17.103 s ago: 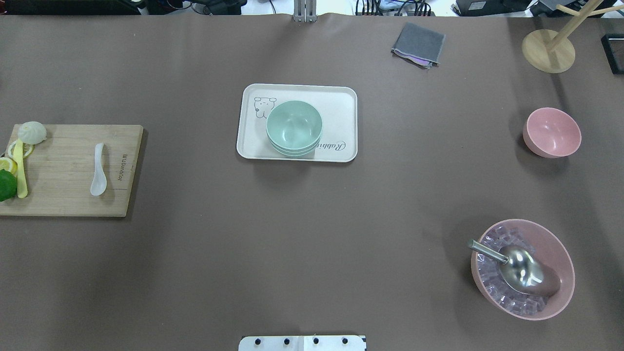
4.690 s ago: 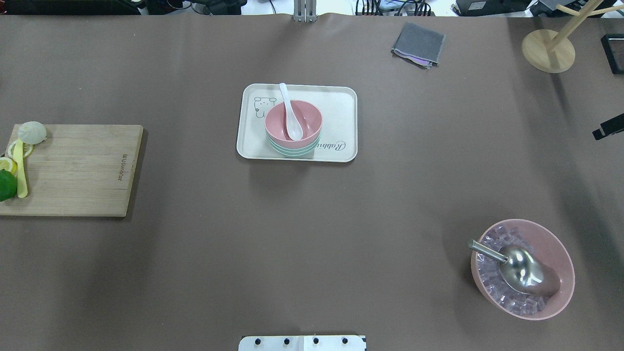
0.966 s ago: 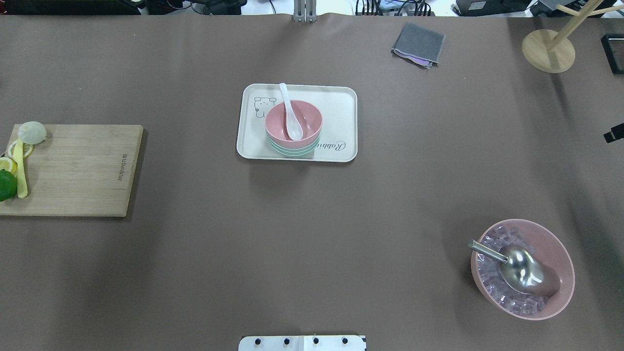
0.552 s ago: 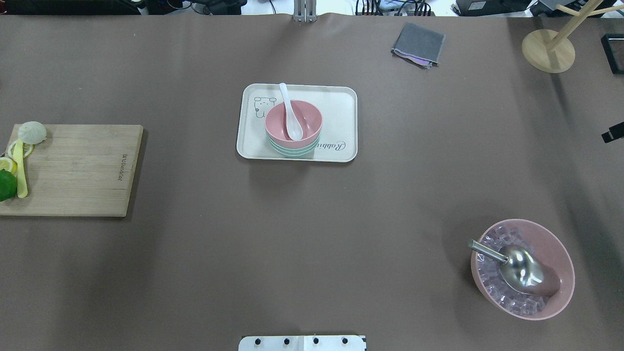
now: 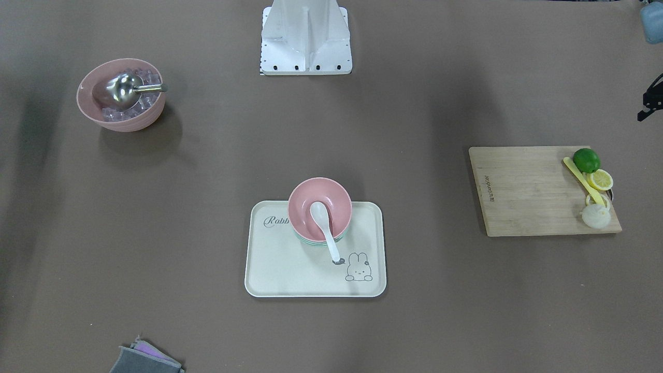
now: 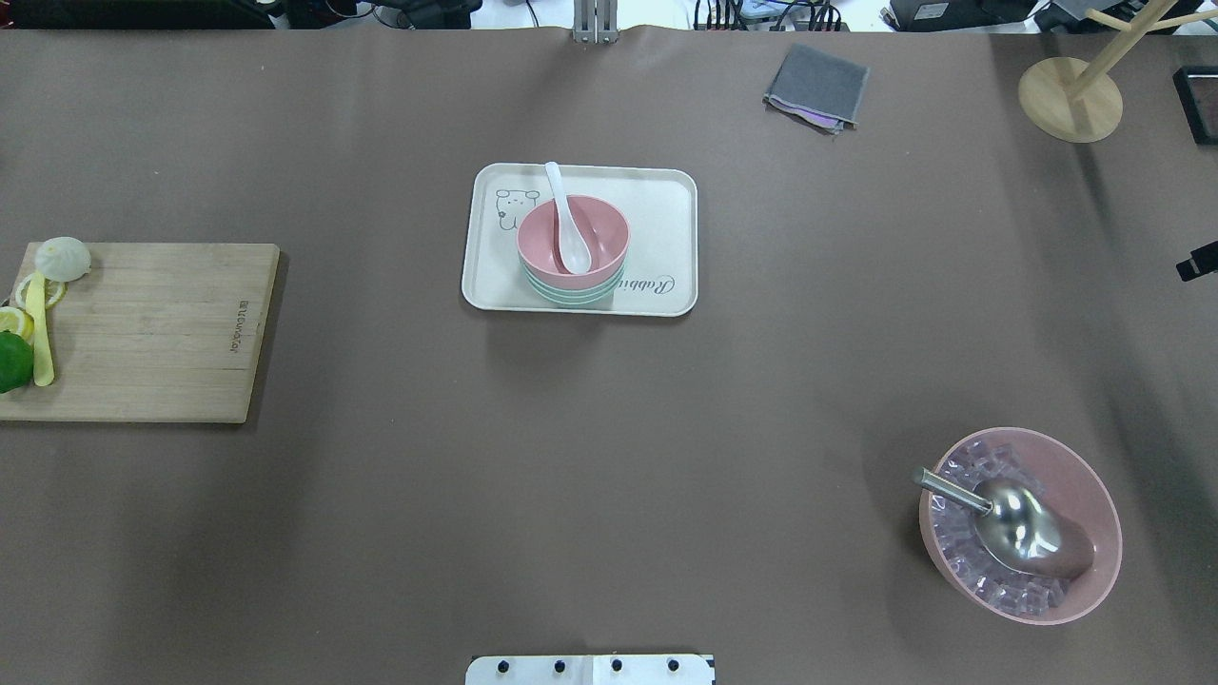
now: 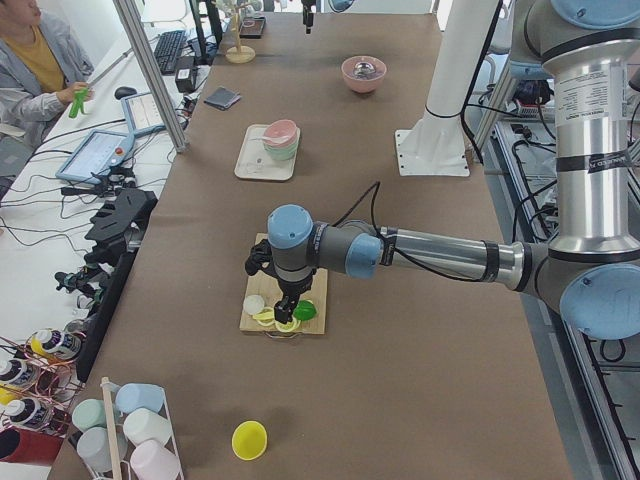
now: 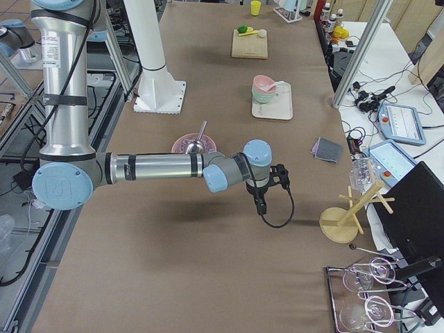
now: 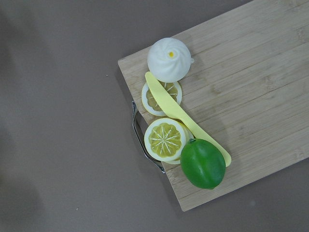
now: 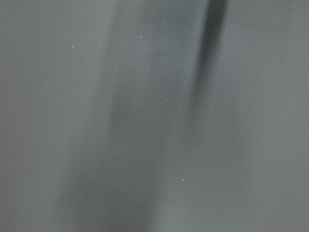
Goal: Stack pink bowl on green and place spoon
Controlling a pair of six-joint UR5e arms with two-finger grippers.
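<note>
Pink bowl [image 6: 595, 238] nested on green bowl [image 6: 571, 295], on the tray [image 6: 661, 195]; spoon [image 6: 568, 224] rested inside, handle propped on the rim toward 11 o'clock. Left gripper [image 7: 287, 305] and right gripper [image 8: 259, 205] hung clear; their spread could not be told.

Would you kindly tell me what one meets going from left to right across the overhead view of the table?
Cutting board → tray → cloth → ice bowl.
</note>
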